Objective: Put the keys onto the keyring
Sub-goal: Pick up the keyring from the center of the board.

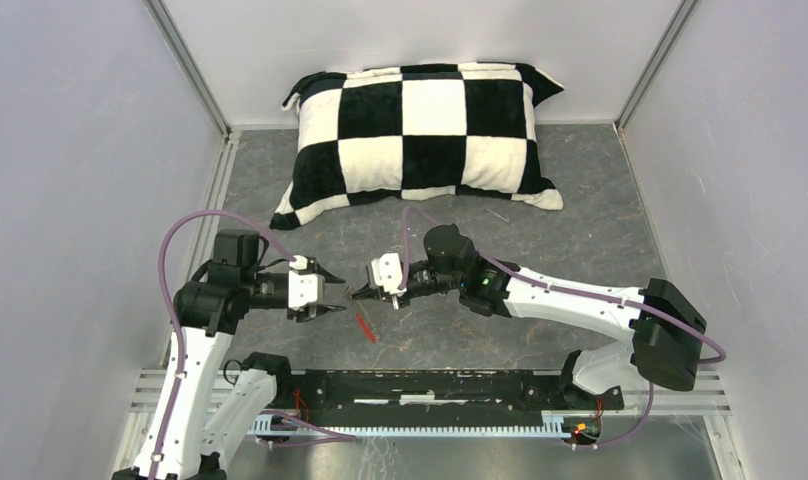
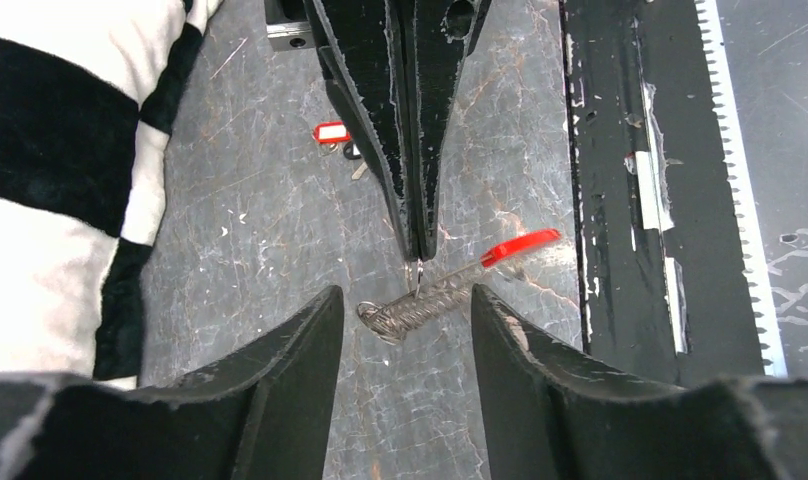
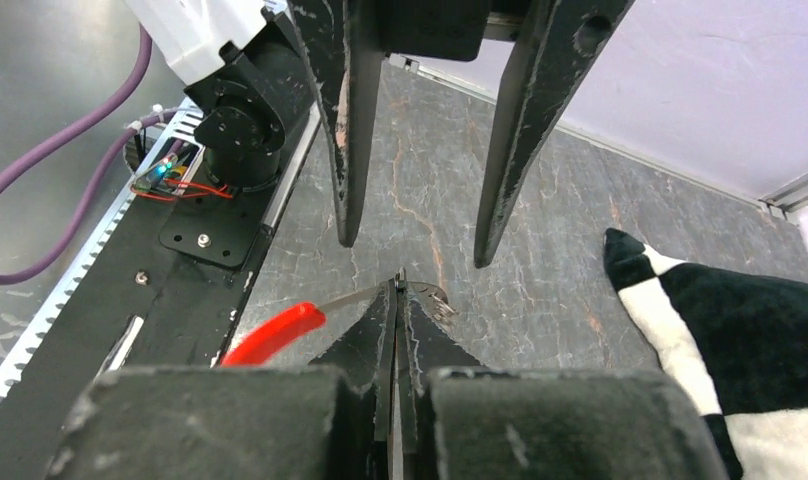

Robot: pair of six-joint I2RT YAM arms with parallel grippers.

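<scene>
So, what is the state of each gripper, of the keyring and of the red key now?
keyring: pinched at its wire, no key seen on it.
right gripper: shut on the keyring.
left gripper: open, fingers on either side of the keyring.
red-headed key: lying loose on the table.

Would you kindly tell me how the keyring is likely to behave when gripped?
Probably floppy: the keyring is a thin wire coil, pinched by the shut right gripper. Likely light, being so thin. Its red section, sticking out sideways, may swing.
</scene>
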